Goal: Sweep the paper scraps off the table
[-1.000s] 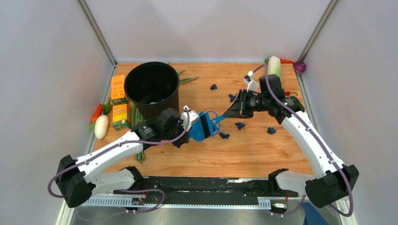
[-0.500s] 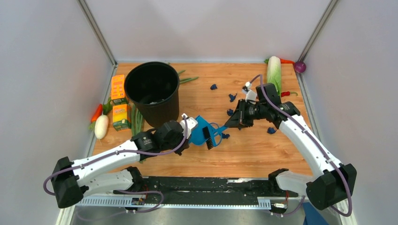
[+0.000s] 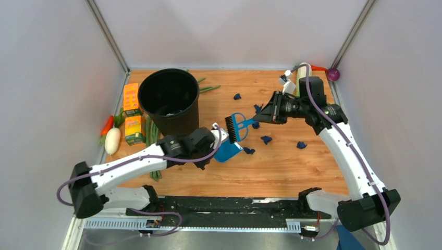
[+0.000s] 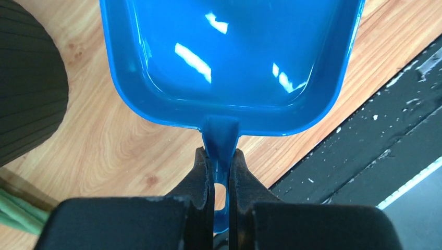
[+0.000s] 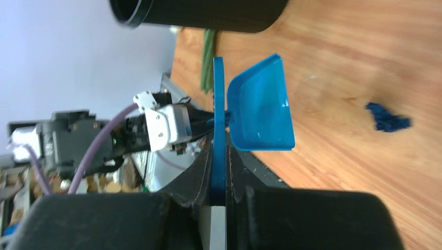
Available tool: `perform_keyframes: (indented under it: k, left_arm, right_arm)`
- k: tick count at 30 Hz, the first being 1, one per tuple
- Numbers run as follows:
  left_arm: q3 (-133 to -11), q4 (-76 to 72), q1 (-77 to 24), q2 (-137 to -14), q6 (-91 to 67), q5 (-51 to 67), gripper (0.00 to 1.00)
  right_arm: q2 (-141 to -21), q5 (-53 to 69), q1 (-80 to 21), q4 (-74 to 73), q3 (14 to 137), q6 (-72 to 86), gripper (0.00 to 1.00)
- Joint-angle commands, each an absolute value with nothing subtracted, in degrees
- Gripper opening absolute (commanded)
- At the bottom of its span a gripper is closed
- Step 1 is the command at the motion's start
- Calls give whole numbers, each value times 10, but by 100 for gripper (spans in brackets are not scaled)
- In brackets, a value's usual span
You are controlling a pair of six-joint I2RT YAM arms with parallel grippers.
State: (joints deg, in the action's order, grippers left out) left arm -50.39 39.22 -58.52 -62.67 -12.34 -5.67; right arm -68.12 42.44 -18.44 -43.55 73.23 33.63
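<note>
Several dark navy paper scraps lie on the wood table point(image 3: 292, 172): one point(image 3: 237, 96) at the back, one point(image 3: 266, 139) mid-table, one point(image 3: 249, 151) beside the dustpan, one point(image 3: 301, 145) further right. My left gripper point(image 3: 215, 141) is shut on the handle of the blue dustpan point(image 3: 227, 152), which is held above the table. In the left wrist view the jaws point(image 4: 220, 156) pinch the handle and the pan point(image 4: 229, 52) looks empty. My right gripper point(image 3: 265, 117) is shut on the blue hand brush point(image 3: 234, 127), held above the dustpan. It shows edge-on point(image 5: 219, 130) in the right wrist view, with one scrap point(image 5: 388, 117).
A black bucket point(image 3: 169, 99) stands at the back left, just behind the dustpan. Orange cartons point(image 3: 133, 127), a white radish point(image 3: 112, 140) and green beans point(image 3: 151, 133) lie to its left. A cabbage point(image 3: 304, 73) and a purple onion point(image 3: 333, 74) sit at the back right. A black rail point(image 3: 224, 205) runs along the near edge.
My right gripper has lifted the brush higher and further back. My left gripper has turned the dustpan a little.
</note>
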Motion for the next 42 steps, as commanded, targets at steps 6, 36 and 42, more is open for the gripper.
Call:
perform_keyframes:
  k: [6,36,42]
  left_arm:
    - [-671,600,-591,-901,-142,-34,0]
    - [-730,537,-620,-1019,-12,-106,0]
    - [-762,542,-620,-1041,0,-122,0]
  right_arm:
    - [-738,98,-116,-584,825,259,0]
    - [-959,-93,-218,-620,836,159,0]
    - [-967,-59,-247,-619,856,146,0]
